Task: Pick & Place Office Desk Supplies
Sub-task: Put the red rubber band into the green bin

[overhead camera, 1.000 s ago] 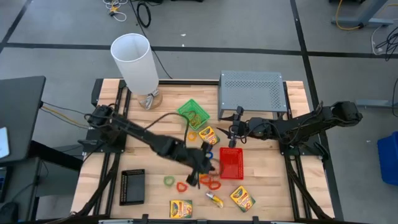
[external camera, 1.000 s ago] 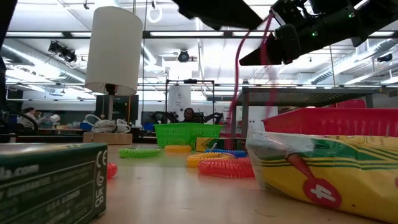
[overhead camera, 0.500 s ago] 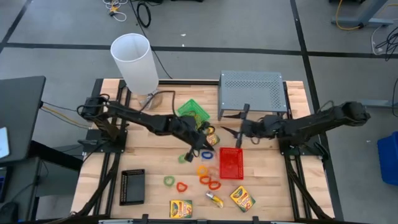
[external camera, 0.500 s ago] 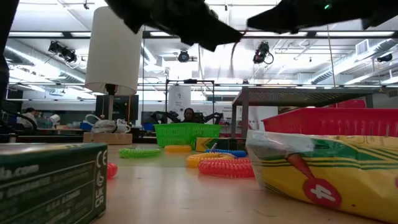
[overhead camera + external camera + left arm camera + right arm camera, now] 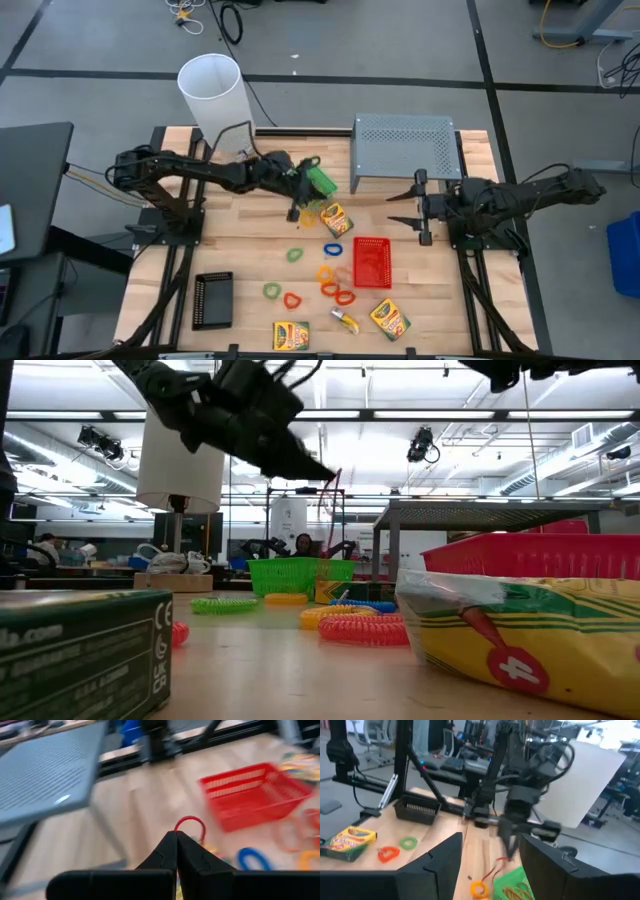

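Observation:
My left gripper [image 5: 297,205] hovers by the green tray [image 5: 318,180], shut on a red loop band [image 5: 190,823]. The low view shows it raised above the table [image 5: 322,472]. My right gripper [image 5: 403,208] stands open and holds nothing, in front of the grey riser and right of the red tray [image 5: 371,262]. Loose loop bands lie on the wood: blue [image 5: 333,248], green [image 5: 295,254], orange [image 5: 326,273]. A crayon box [image 5: 335,218] lies beside the green tray, and two more [image 5: 291,335] [image 5: 390,320] lie near the front edge. The black tray [image 5: 213,300] sits front left. My left gripper pinches the red loop band at one spot on its rim [image 5: 178,831] between the tips of its two fingers. The fingers come from the table's left, slanting down. The rest of the loop sticks out beyond the fingertips, lifted clear of the table.
A tall white cylinder [image 5: 215,100] stands at the far left, close behind my left arm. The grey perforated riser [image 5: 405,150] stands at the far right. Bare wood lies left of the bands, between the black tray and my left arm.
My left gripper, shut throughout, has carried the red band from the loose bands beside the red tray toward the far edge and somewhat left, as far as the green tray. My right gripper, open throughout, has drawn back toward the table's right edge and risen.

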Controlling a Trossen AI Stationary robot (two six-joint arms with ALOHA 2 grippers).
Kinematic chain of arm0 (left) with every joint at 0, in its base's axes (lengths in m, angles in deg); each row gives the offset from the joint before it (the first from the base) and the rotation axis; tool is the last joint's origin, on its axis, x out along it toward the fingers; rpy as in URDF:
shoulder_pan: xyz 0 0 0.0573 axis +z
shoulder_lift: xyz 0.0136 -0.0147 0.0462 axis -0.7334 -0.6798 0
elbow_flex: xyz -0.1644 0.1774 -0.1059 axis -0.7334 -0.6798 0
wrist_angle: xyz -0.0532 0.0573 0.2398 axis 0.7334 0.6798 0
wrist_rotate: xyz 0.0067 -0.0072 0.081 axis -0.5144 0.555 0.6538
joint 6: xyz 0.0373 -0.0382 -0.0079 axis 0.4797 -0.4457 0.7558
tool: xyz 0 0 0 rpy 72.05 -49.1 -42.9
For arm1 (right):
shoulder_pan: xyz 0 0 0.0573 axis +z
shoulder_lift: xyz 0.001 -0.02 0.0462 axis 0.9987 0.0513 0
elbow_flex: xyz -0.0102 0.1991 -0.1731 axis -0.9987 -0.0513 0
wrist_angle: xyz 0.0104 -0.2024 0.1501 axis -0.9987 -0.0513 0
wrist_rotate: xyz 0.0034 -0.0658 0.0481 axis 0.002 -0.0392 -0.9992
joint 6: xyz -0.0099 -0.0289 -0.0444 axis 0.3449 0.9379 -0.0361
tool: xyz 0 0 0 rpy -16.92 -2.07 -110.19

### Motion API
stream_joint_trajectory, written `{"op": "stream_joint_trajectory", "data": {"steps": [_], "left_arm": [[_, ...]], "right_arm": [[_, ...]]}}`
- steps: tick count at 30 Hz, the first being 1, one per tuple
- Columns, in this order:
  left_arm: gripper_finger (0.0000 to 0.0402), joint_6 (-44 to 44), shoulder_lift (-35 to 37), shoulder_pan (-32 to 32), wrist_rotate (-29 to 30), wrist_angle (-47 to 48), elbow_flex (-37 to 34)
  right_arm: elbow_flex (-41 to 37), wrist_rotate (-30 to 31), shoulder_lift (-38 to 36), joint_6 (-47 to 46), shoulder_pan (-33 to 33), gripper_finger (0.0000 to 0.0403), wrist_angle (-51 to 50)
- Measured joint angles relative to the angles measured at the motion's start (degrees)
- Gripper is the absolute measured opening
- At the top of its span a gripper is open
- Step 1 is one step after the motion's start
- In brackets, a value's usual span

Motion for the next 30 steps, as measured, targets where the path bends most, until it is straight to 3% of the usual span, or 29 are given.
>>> {"op": "stream_joint_trajectory", "data": {"steps": [8, 15, 24, 30], "left_arm": [[0.0, 2.73, 0.58, 7.64, 5.6, -0.65, -1.42], [0.0, 1.8, 0.61, 12.29, 5.36, -2.41, -1.42], [0.0, 0.1, 0.43, 12.27, 5.75, 0.02, -1.42], [0.0, 0.87, 0.66, 8.79, 8.74, -1.4, -1.42]], "right_arm": [[0.0, 1.7, 4.15, -0.83, -0.45, 0.0205, 0.18], [-0.02, 1.76, 7.11, -1.51, -0.44, 0.0205, 2.34], [-0.02, 3.15, 7.08, -1.51, -0.44, 0.0205, 2.55], [-0.02, 3.19, 7.08, -1.49, -0.44, 0.0205, 2.66]]}}
